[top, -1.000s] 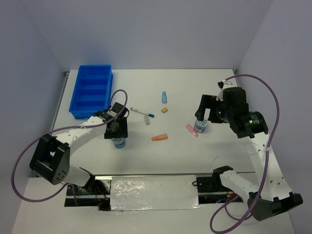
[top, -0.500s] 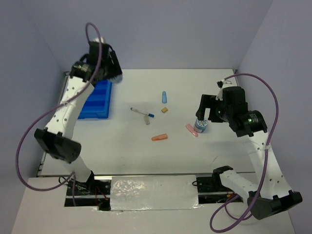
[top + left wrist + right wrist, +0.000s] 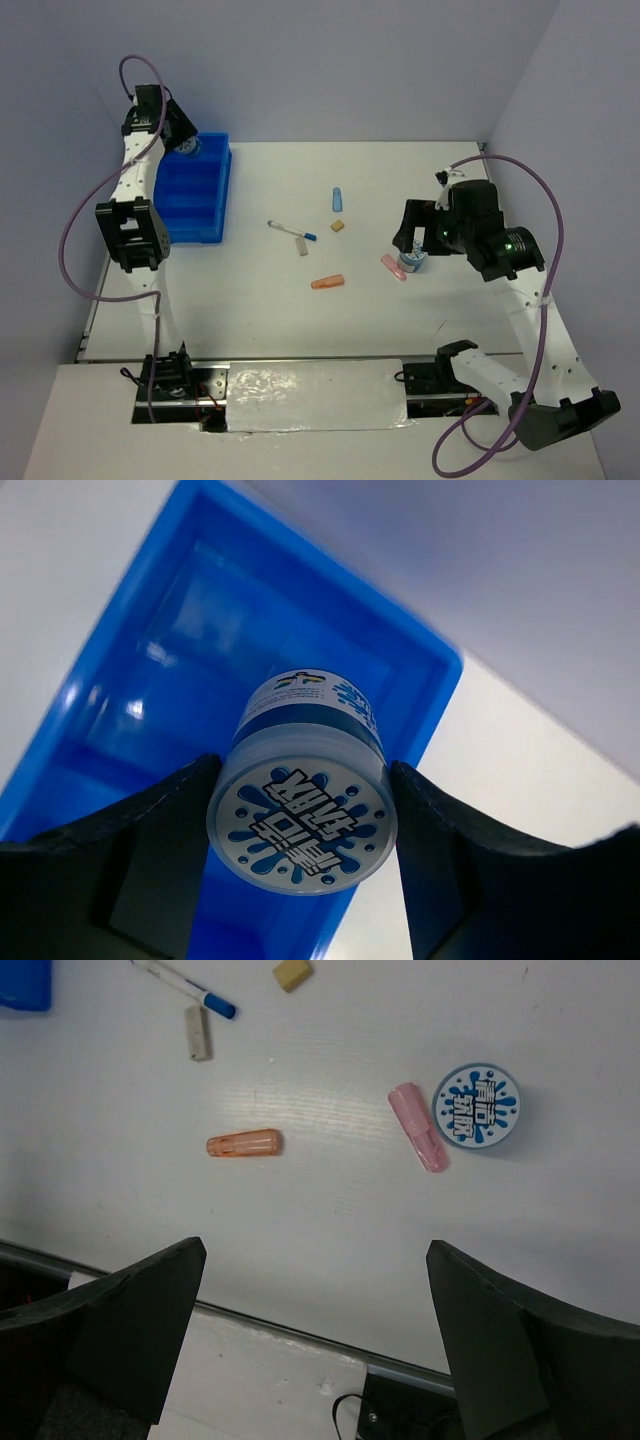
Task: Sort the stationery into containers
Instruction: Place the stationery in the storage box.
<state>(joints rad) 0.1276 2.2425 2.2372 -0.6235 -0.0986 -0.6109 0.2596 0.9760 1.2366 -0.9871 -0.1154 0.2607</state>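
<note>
Bright, even light; the blue tray (image 3: 108, 675) looks blurred, with glare spots.

White table (image 3: 250, 320), 3 plain pale lavender walls (image 3: 330, 60), crinkled silver sheet (image 3: 315, 395) at near edge, soft even light

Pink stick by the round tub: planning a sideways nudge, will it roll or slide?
The pink stick looks rounded, so a sideways push probably rolls it. The round tub close beside it may block that. Slim, so likely light.
</note>
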